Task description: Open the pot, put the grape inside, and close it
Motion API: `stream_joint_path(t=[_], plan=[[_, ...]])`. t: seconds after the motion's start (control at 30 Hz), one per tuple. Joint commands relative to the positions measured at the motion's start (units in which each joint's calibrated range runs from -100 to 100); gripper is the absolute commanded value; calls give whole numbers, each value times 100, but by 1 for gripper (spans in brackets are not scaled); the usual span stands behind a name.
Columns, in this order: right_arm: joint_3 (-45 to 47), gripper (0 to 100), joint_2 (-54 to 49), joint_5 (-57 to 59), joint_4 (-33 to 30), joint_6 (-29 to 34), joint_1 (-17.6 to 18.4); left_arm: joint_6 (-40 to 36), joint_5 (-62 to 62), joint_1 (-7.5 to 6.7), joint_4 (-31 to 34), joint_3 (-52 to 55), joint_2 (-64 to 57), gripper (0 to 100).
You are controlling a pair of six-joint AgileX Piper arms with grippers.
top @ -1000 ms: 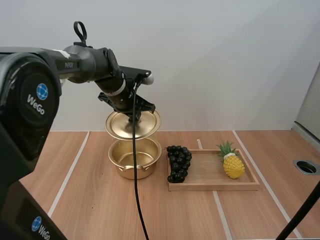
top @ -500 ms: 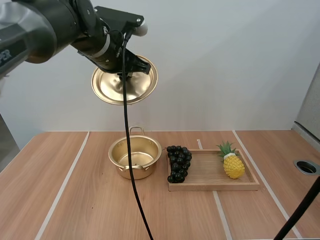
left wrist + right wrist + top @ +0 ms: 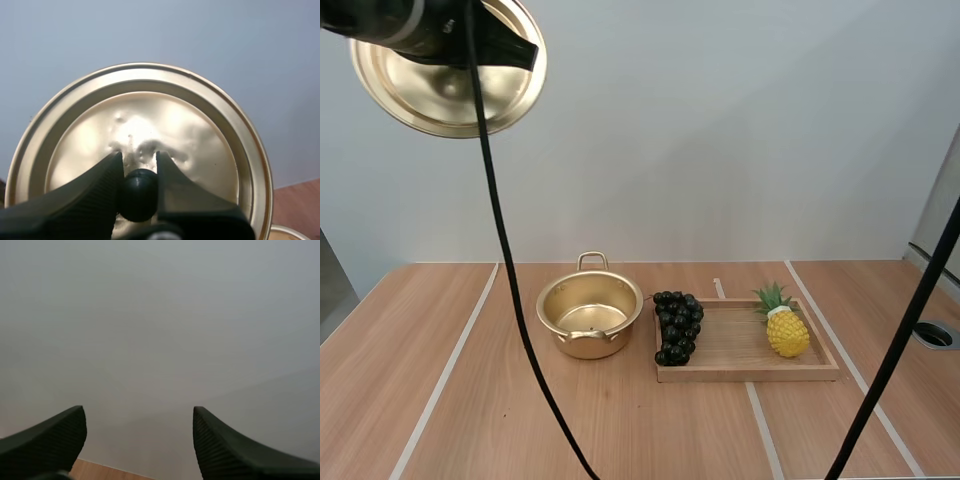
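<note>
**Lid off and held high, grapes next**

The pot (image 3: 588,345) sits open and empty on the table (image 3: 470,420). The grapes (image 3: 677,327) lie at the left end of the wooden tray (image 3: 750,373), just beside the pot. A pineapple (image 3: 786,331) sits further right on the tray.

My left gripper (image 3: 139,160) is clenched on the black knob (image 3: 138,195) of the lid (image 3: 195,130). The lid is tilted and well above the pot.

My right gripper (image 3: 138,412) is spread wide with nothing in it.

I judge the opening done and the grape pickup due. That calls for my right arm to come down on the bunch from above. The tray rim and pot rim crowd it, but the table is bare to the front and left.
</note>
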Motion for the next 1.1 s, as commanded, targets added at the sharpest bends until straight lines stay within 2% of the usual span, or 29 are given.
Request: stream_joint_path(t=[0.0, 0.13, 0.53, 0.63, 0.83, 1.07], plan=[[-19, 100, -37, 0, -29, -36, -16, -452, -134, 157, 561, -61, -207, 0], [41, 100, 22, 0, 56, -36, -16, -466, 47, 294, 598, -61, -390, 0], [1645, 100, 688, 0, 489, -234, -16, -446, 191, 295, 517, -61, -690, 0], [1760, 100, 925, 0, 620, -312, -16, -446, -394, 295, 477, -179, -729, 0], [1786, 100, 1264, 0, 788, -415, -16, -602, -1557, 295, 477, -1549, -532, 0], [1786, 100, 1651, 0, 801, -436, -16, -928, -1647, 295, 467, -4084, 169, 0]])
